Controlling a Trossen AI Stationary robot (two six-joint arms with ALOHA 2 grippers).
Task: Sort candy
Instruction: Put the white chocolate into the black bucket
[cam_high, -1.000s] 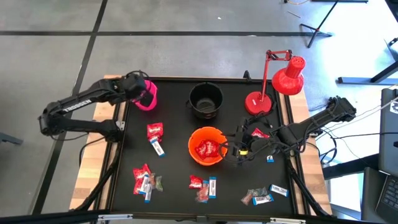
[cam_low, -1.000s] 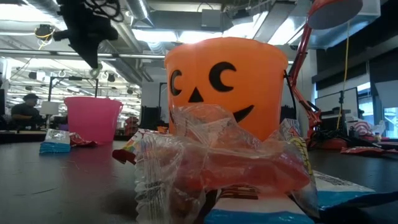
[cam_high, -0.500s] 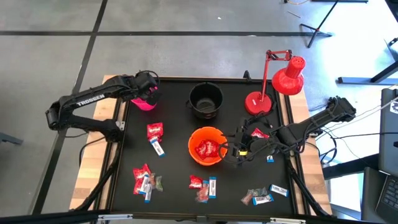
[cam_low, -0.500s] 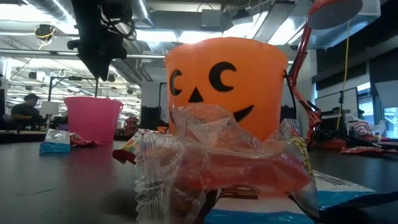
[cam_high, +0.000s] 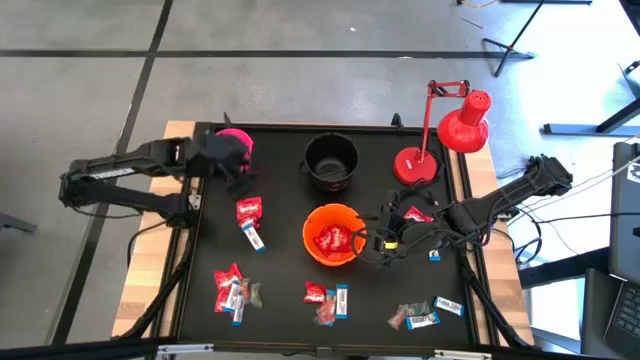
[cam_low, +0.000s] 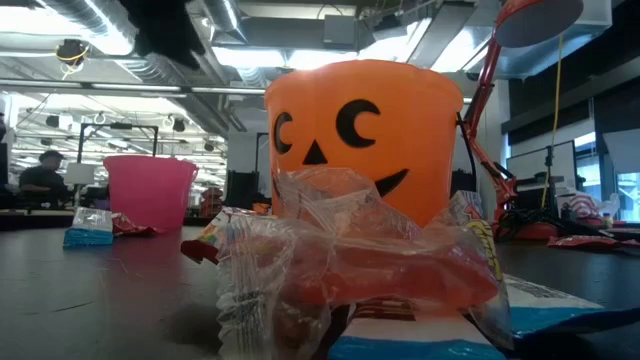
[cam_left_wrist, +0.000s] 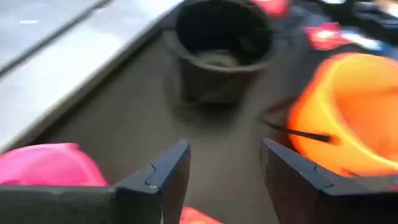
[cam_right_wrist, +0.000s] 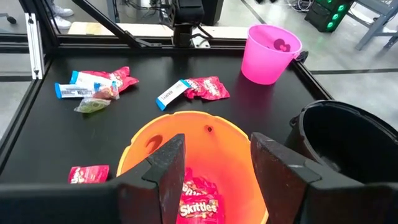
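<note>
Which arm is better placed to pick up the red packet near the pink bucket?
Left, probably: the left gripper hangs open near the pink bucket, while the right gripper waits beyond the orange bucket.

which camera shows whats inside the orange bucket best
The right wrist view: it looks down into the orange bucket onto a red Skittles packet. The high view shows red candy inside it, smaller. The low view shows only its face; the left wrist view only a blurred side.

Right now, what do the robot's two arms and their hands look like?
Both arms are dark, slim and jointed. The left arm carries white lettering along one link. Each hand, left hand and right hand, ends in two flat, angular black fingers. Cables bunch near the right arm's wrist.
</note>
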